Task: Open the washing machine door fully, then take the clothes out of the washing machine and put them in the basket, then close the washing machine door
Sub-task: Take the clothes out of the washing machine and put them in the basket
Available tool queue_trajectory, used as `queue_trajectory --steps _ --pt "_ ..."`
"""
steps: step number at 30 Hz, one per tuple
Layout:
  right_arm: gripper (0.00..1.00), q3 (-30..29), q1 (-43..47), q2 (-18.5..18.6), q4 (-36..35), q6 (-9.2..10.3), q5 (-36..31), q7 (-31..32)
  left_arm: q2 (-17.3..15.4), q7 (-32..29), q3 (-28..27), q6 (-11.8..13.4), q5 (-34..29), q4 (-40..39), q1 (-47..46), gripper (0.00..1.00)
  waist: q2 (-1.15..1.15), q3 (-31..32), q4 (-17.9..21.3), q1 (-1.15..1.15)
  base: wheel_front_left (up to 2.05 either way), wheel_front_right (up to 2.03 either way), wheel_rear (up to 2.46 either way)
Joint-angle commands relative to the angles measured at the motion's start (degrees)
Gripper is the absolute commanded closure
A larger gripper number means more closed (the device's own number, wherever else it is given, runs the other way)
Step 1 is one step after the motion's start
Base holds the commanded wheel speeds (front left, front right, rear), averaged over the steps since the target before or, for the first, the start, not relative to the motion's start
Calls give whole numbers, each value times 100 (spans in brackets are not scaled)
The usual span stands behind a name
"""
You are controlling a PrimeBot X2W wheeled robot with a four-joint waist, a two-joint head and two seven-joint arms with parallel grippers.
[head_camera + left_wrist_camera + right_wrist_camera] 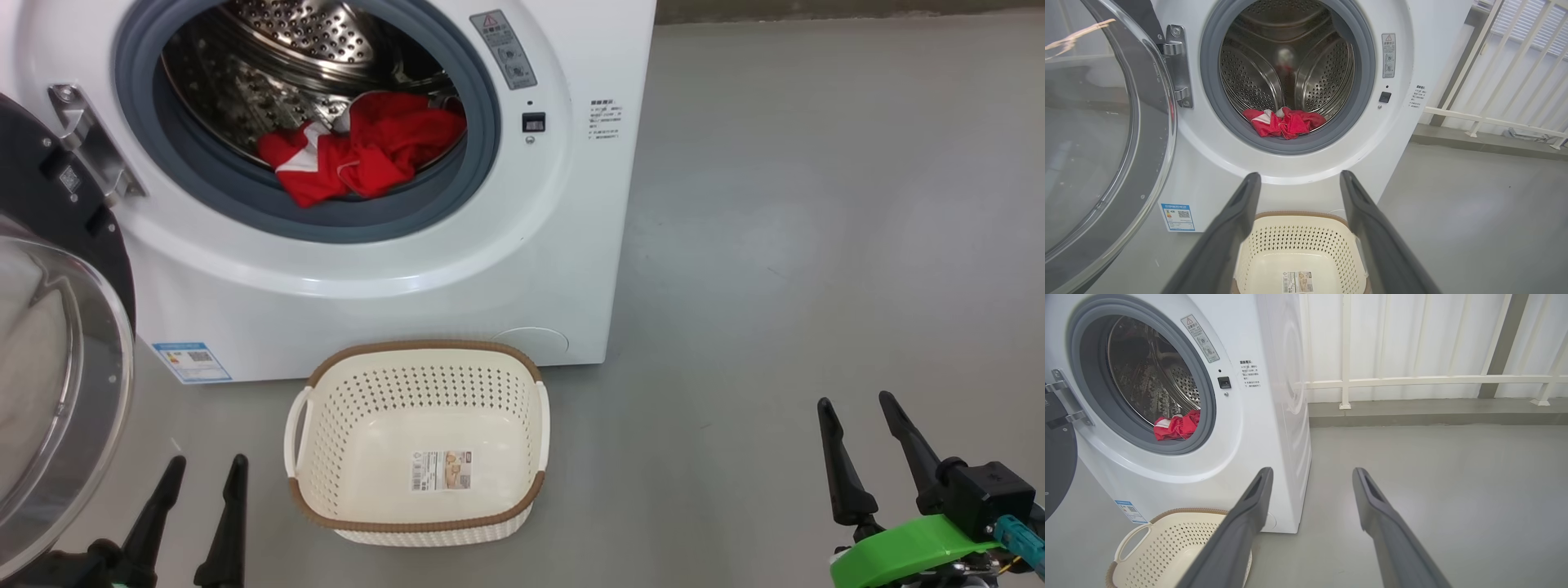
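**Unloading a front-loader, door-open stage.** The washing machine door point(57, 359) stands swung out on its hinge point(90, 147) to the robot's left, so the mouth of the washing machine point(392, 278) is unobstructed; by the head view, the opening step looks complete or nearly so. The clothes point(367, 147), a red bundle with white panels, lie at the front of the drum point(286, 49), low against the grey gasket point(375, 222), where a straight-in reach can meet them. The basket point(424, 347) sits on the floor point(816, 245) just in front of the machine, below the opening, and holds no garment yet. It is placed so that fabric drawn out need only be lowered a short way. The left pincer point(208, 461) hangs low between the basket and the door's glass, jaws spread wide and gripping nothing. The right pincer point(856, 400), well apart to the basket's right, is likewise spread wide and empty. The next move is probably a reach into the drum, where soft fabric may snag on the gasket lip or trail from the grasp.
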State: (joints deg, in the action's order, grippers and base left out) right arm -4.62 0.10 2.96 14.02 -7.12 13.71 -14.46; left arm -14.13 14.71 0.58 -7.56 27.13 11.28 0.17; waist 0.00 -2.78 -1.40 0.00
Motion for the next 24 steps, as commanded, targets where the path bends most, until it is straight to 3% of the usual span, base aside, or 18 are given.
queue_trajectory --steps 1,24 --pt "0 140 -117 41 -161 -36 -1 -54 -176 29 -221 8 -17 -141 -202 0 0 -20 -8 0 35 -67 32" --pt "0 211 -199 14 -129 -36 -4 -54 -159 29 -202 8 13 -88 -345 0 0 -115 45 0 103 -150 46"
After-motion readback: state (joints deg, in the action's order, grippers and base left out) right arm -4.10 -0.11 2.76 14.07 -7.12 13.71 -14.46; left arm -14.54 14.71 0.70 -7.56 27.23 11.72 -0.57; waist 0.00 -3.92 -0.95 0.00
